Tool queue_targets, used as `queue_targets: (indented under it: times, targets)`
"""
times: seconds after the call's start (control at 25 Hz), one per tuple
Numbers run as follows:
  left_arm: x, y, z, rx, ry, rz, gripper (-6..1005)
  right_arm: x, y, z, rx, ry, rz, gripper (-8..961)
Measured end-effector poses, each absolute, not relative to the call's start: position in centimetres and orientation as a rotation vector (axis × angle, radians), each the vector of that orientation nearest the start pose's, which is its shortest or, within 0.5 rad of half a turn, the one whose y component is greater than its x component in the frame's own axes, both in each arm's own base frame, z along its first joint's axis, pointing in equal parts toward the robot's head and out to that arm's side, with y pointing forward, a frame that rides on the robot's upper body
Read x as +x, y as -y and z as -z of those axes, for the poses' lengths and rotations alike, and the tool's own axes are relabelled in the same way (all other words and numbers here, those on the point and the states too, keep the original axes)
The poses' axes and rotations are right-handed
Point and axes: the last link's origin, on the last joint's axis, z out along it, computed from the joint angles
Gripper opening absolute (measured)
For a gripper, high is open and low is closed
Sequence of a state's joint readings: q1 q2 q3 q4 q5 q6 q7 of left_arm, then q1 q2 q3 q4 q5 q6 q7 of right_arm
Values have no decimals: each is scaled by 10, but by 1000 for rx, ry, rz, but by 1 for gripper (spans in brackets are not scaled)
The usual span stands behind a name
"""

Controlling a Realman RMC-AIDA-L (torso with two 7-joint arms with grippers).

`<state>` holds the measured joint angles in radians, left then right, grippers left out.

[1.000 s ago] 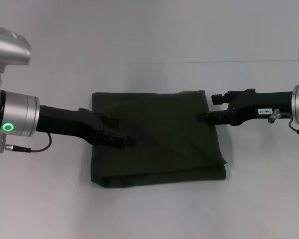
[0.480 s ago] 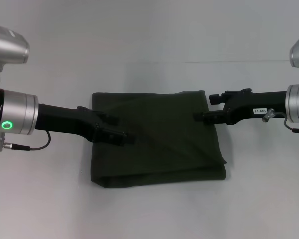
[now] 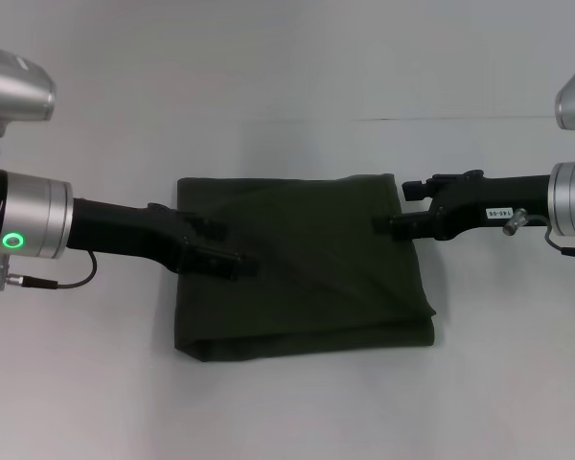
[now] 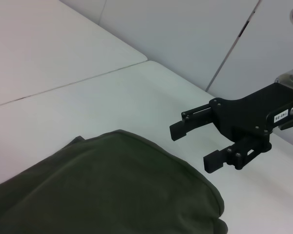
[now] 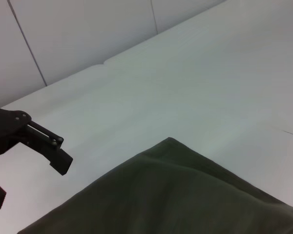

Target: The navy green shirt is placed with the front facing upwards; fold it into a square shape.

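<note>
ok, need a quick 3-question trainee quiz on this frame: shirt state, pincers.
1. True or false: the navy green shirt lies folded into a rough square on the white table.
2. The right pincer is: A) open, at the shirt's edge; B) shut on a sleeve; C) out of view.
3. Fill in: the left pincer sits over the shirt's ____ side.

Key: 1 true; 2 A; 3 left.

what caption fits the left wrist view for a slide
Open right hand poised above the table beside the folded navy green shirt.
</note>
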<state>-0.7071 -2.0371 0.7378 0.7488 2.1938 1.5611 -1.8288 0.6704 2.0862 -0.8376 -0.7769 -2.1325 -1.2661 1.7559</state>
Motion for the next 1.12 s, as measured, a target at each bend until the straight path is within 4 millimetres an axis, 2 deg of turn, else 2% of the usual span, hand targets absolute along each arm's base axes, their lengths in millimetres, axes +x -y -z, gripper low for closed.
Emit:
queue_targets:
  times: [1.12]
  targets:
    - [-219,-374,-14,-2825,904,418,947,228,-399,1,-2596,-779,-380,852]
